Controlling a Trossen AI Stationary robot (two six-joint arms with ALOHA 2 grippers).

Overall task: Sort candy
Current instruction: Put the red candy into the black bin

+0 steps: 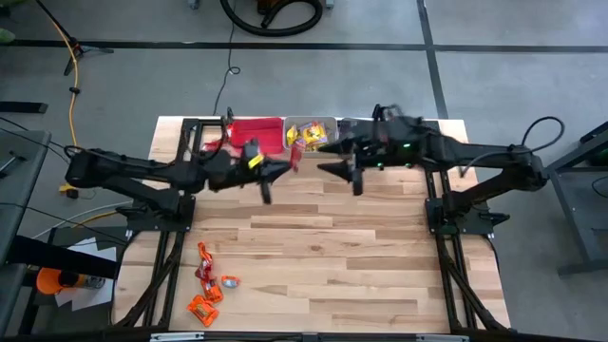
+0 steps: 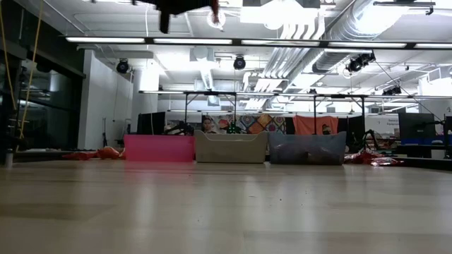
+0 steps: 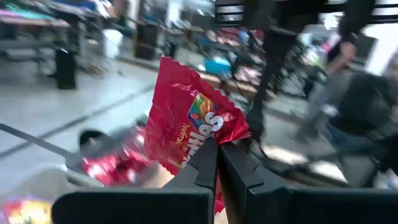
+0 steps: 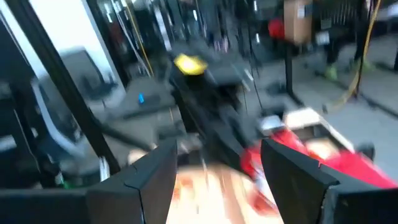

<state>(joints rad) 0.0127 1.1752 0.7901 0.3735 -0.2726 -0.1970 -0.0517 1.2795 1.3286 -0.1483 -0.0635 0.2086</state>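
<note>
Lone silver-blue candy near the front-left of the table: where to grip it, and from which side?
Come straight down on the silver-blue candy: it lies flat on the table, with nothing to get under. Put the fingers across its short width. It sits apart from the orange packets, so both sides look free. The left gripper is nearer but holds a red packet.

Only one piece of print can be read. In the left wrist view, a red candy packet is pinched between the closed fingers of the left gripper. Its face carries a rainbow-coloured mark and large white letters reading "Skittles", partly cut off by the fingers, with a smaller slanted word above that looks like "Original". The wrappers lying near the worktop's front left corner in the high view are too small to read. Signs in the room behind are illegible.
</note>
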